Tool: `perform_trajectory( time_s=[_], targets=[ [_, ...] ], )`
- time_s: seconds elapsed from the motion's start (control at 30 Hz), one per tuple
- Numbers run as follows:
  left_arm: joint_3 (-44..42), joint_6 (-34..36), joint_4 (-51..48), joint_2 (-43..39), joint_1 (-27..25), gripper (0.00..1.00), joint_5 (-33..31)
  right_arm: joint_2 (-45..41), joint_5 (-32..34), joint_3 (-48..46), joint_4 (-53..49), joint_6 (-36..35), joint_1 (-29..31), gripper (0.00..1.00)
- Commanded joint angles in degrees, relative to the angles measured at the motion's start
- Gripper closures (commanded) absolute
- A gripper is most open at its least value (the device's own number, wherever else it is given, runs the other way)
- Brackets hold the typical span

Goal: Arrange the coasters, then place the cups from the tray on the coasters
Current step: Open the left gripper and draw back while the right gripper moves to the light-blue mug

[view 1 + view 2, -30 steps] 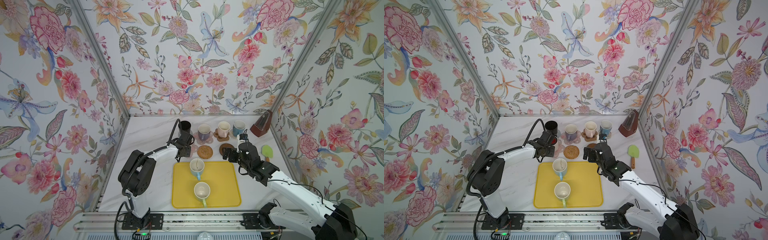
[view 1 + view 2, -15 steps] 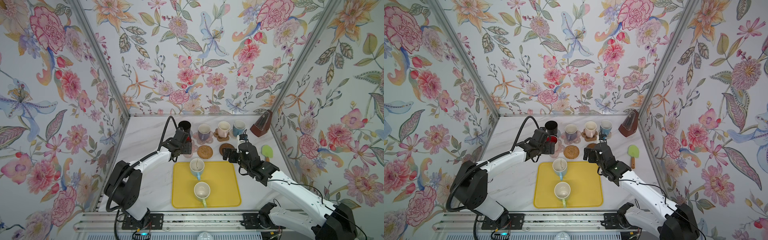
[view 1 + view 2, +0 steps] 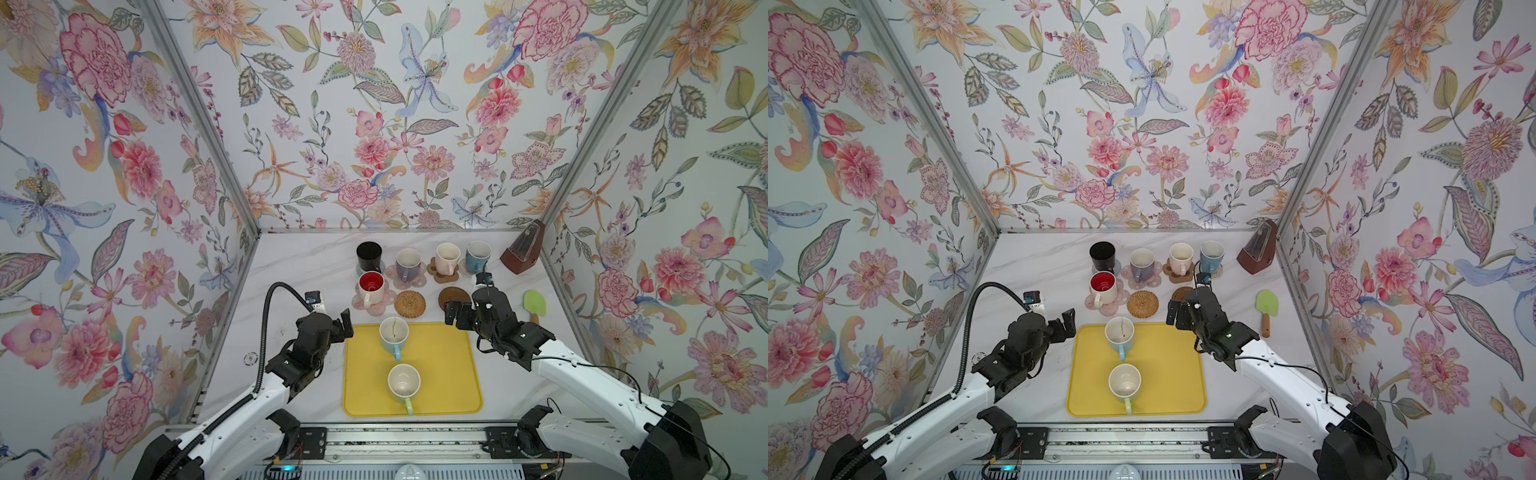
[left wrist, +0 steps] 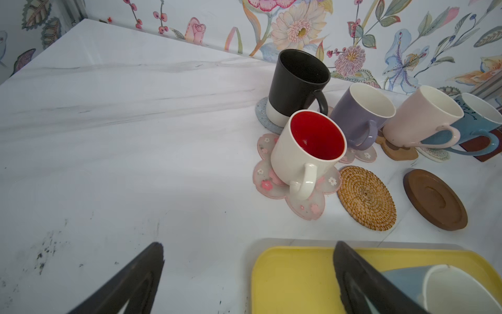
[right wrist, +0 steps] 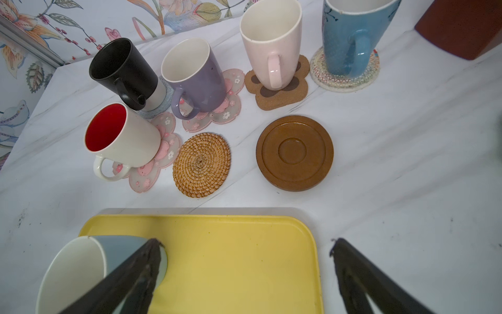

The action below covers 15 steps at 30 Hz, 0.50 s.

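Light blue cup (image 3: 394, 334): stood upright on the yellow tray (image 3: 449, 374), between the two grippers, touching neither. Showed just past one finger of the left gripper (image 4: 247, 247), and likewise past one finger of the right gripper (image 5: 245, 242).

Left gripper: spread wide, held nothing, hung with one finger over the tray's far corner and one over the table (image 3: 299, 266). Right gripper: spread just as wide, also empty, straddled the opposite far corner.

Green cup (image 3: 404, 382): stood on the tray too, behind both grippers.

White cup with red inside (image 3: 371, 286): rested on a pink flower coaster (image 3: 388, 298) ahead of the left gripper, apart from it.

Rattan coaster (image 3: 409, 303) and wooden disc (image 3: 453, 297): lay bare, the disc just ahead of the right gripper.

Black cup (image 3: 369, 255), purple cup (image 3: 408, 264), pink cup (image 3: 447, 257), blue cup (image 3: 478, 255): stood farther ahead, each on its own coaster.
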Motion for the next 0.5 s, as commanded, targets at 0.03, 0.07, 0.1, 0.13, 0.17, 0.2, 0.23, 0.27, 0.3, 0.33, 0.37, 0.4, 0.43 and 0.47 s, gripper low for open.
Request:
perform_trajectory(
  time_s=[0.03,0.07,0.1,0.13,0.17,0.2,0.23,0.27,0.3,0.33,0.37,0.4,0.43,0.47],
  targets=[
    [-3.8,-3.5,4.5,-4.7,0.7,0.01,-3.5,1.6,0.4,1.7,-2.1,2.3,3.0,0.01],
    [-4.3,-3.8,4.4,-5.3,0.8,0.01,-3.9,2.3,0.7,2.0,-2.2,2.6,4.2,0.01],
    [-4.4,-4.1,4.1,-5.5,0.8,0.01,-4.2,3.2,1.1,2.5,-2.5,3.0,5.4,0.01],
    [-4.4,-4.4,3.8,-5.6,0.8,0.01,-4.4,4.1,1.3,3.2,-3.0,3.4,6.6,0.01],
    [-4.3,-4.7,3.6,-5.7,0.8,0.01,-4.7,5.2,1.9,4.2,-3.7,3.7,8.1,0.01],
    [-4.3,-5.0,3.7,-5.8,0.9,0.01,-4.8,6.2,2.4,5.2,-4.3,4.0,9.8,0.01],
    [-4.5,-5.0,4.1,-5.7,0.8,0.01,-4.7,6.9,2.9,6.0,-4.5,4.2,11.2,0.01],
    [-4.7,-5.0,4.6,-5.6,0.8,0.01,-4.9,8.0,3.5,6.6,-4.7,4.4,13.1,0.01],
    [-4.6,-5.0,4.7,-5.5,0.8,0.01,-5.2,8.9,3.9,7.2,-4.6,4.5,14.6,0.01],
    [-4.6,-5.1,4.5,-5.5,0.8,0.01,-5.6,9.7,4.0,7.8,-4.9,4.8,15.8,0.01],
    [-4.3,-5.3,3.9,-5.6,0.8,0.01,-5.7,10.5,4.2,8.6,-5.5,5.3,17.0,0.01],
    [-4.1,-5.4,3.4,-5.8,0.8,0.01,-5.8,11.2,4.5,9.5,-6.3,5.6,18.0,0.01],
    [-4.0,-5.4,3.3,-6.1,0.8,0.01,-5.6,11.6,4.6,10.1,-6.8,5.8,18.9,0.01],
    [-4.0,-5.3,3.3,-6.4,0.8,0.01,-5.5,11.8,4.8,10.5,-7.0,6.1,19.9,0.01]
  ],
)
